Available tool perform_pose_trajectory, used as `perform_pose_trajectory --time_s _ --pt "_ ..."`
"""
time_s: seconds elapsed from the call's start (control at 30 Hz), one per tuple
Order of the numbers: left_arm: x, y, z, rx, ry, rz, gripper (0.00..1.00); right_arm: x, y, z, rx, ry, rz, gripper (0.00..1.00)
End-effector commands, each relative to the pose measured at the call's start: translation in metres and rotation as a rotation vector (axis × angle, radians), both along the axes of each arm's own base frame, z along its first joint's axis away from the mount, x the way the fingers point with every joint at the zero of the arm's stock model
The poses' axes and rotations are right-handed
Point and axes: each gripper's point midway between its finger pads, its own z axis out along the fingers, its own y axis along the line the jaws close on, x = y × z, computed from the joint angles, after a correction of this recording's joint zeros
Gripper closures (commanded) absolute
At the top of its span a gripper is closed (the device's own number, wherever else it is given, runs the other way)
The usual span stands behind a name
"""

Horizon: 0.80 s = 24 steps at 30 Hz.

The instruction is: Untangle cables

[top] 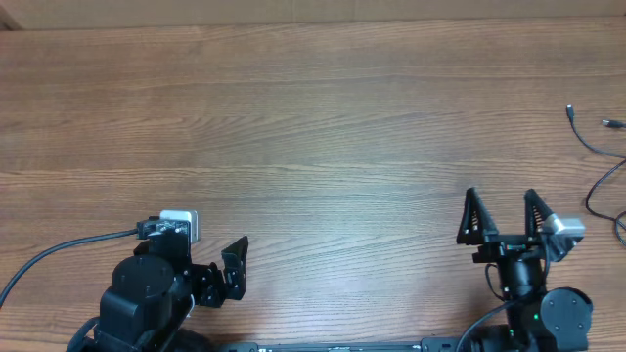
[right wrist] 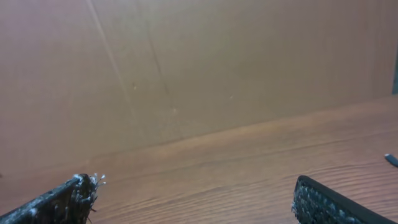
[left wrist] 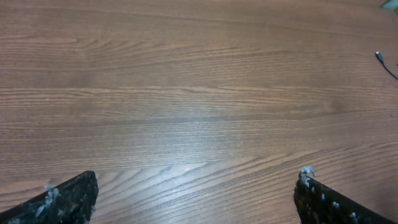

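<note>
Wide open and empty, left tool [left wrist: 198, 177] and right tool [top: 501, 194] could sweep the right-edge cables [top: 587, 143] off the surface [top: 313, 147].

surface: wood-grain table [top: 313, 127] | on it: thin black cables [top: 592, 148], far right edge

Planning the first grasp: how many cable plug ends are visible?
2, both near the overhead view's right edge: one plug end, another just right of it. The cables run off frame, so more may be hidden.
</note>
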Motion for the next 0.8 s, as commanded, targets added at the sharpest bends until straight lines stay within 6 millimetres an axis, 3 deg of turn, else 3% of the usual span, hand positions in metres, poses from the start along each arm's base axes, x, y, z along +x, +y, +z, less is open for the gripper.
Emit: perform_pose_trajectory --time_s 0.0,0.5,0.77 --pt "0.0 0.0 -0.001 -0.01 0.002 0.002 0.01 0.0 0.003 -0.009 0.008 -0.01 0.019 0.0" --pt "0.0 0.0 -0.001 -0.01 0.002 0.002 0.0 0.013 0.001 -0.022 0.012 -0.106 0.005 0.0" --pt "0.0 0.0 -0.001 -0.01 0.002 0.002 0.0 0.01 -0.002 0.0 0.023 -0.306 -0.013 0.0"
